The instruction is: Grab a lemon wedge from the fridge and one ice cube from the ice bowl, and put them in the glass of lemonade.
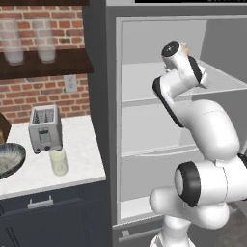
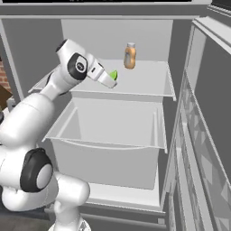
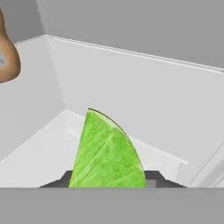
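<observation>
Inside the fridge [image 2: 189, 135], the pincer [image 2: 110, 81] grips the lemon wedge [image 3: 107, 151], tip pointing away.

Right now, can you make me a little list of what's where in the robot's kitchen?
fridge: door open, white shelves
lemon wedge: green, on the top shelf, between the pincer tips
orange bottle: upright, further back on the same shelf
glass of lemonade: on the counter, in front of the toaster
ice bowl: counter's left edge
</observation>
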Robot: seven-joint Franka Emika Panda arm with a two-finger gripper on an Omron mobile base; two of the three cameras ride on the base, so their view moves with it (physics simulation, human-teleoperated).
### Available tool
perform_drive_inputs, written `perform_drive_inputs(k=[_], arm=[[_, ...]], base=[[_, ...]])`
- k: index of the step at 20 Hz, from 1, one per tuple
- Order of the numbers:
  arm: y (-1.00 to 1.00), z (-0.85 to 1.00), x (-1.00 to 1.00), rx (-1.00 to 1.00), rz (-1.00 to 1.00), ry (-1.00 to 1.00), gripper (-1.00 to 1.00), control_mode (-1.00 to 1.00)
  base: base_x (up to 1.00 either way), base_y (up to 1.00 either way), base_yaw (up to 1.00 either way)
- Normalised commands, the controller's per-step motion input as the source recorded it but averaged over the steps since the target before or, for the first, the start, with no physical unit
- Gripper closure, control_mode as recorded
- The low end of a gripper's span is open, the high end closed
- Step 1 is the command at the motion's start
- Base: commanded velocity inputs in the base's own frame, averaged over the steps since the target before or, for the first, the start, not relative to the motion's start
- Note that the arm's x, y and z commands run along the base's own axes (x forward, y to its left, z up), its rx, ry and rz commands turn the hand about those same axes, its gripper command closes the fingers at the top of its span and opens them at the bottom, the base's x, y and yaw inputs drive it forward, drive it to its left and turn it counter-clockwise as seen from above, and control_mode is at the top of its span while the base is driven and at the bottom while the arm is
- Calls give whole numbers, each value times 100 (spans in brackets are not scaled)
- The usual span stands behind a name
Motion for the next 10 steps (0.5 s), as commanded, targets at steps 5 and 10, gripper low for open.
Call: perform_drive_inputs(k=[5, 10], arm=[[-58, -63, -100, 0, -7, -4, 100, -100], [-31, -19, -100, 1, 0, -12, 100, -100]], base=[[0, 0, 0], [0, 0, 0]])
